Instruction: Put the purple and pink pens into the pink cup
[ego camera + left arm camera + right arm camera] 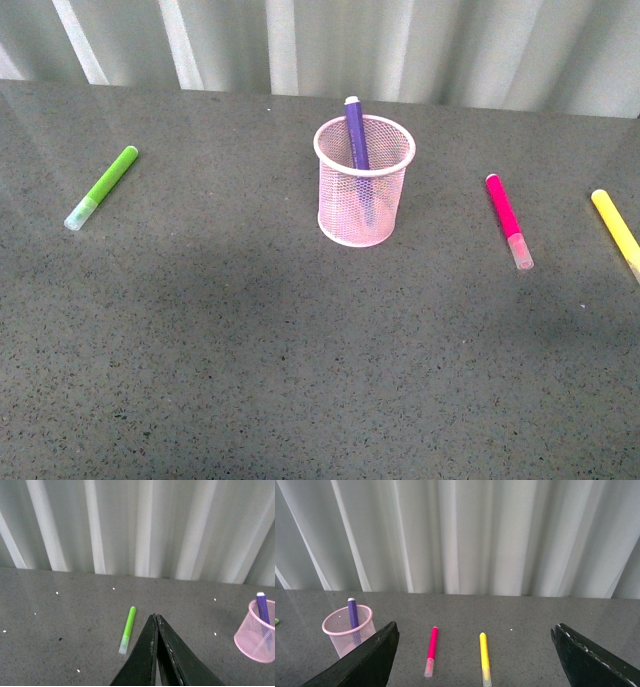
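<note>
You are halfway through. The purple pen [356, 135] already stands in the pink cup [364, 190], just above the centre of the front view, leaning on the far rim with its end poking out. The pink pen [508, 220] is the one left. It lies flat on the counter [300, 350] at centre right, well apart from the cup, with its clear cap towards the lower edge. The yellow marker [615, 228] lies further right, at the frame edge.

The right gripper [474, 626] has its jaws spread wide and empty, and its wrist view shows the pink pen low between them. Your next move is likely a descent onto the pink barrel, keeping clear of the yellow marker. The left gripper [155, 616] has its jaws pressed together on nothing, near the green marker [128, 628]; leave that one alone.
</note>
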